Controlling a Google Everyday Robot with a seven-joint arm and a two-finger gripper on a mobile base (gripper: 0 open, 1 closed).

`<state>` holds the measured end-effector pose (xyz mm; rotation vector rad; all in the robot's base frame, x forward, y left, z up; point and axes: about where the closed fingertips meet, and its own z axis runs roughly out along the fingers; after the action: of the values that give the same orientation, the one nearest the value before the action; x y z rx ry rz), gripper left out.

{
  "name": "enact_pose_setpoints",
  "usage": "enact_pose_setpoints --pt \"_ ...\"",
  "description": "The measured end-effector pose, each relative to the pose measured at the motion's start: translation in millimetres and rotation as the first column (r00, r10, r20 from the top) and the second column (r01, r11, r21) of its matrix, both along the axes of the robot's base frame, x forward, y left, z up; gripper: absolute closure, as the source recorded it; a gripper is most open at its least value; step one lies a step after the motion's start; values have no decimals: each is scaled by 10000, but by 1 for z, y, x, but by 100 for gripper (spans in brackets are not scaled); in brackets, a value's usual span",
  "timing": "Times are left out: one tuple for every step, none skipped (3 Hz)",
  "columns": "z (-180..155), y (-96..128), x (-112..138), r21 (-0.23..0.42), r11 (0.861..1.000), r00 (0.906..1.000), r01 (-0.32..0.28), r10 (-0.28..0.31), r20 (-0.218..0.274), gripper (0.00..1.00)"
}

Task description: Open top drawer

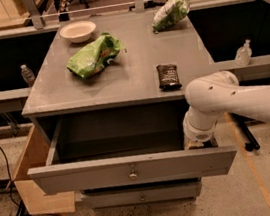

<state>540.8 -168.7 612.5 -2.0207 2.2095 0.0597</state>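
Note:
The top drawer [99, 172] stands pulled far out of the grey cabinet. Its flat grey front carries a small round metal knob [132, 172] at centre, and its deep grey box looks empty. My gripper [199, 143] reaches down into the drawer's right front corner, behind the front panel. Only its wrist end and the tops of the fingers show; the white arm [235, 102] comes in from the right and the drawer front hides the rest of the fingers. A narrower lower drawer [138, 195] with a like knob sits shut beneath.
On the cabinet top [135, 74] lie a green chip bag [94, 55], a white bowl [78, 31], a second green bag [170, 12] and a dark snack bar [168, 75]. A cardboard box [32, 181] stands at the left. Bottles stand on side ledges.

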Motion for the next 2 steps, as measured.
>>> enact_pose_setpoints --pt "2 -2 -5 11 10000 9998 79 -79 178 100" --pt "14 0 -13 -85 9999 9990 63 -59 445 100"
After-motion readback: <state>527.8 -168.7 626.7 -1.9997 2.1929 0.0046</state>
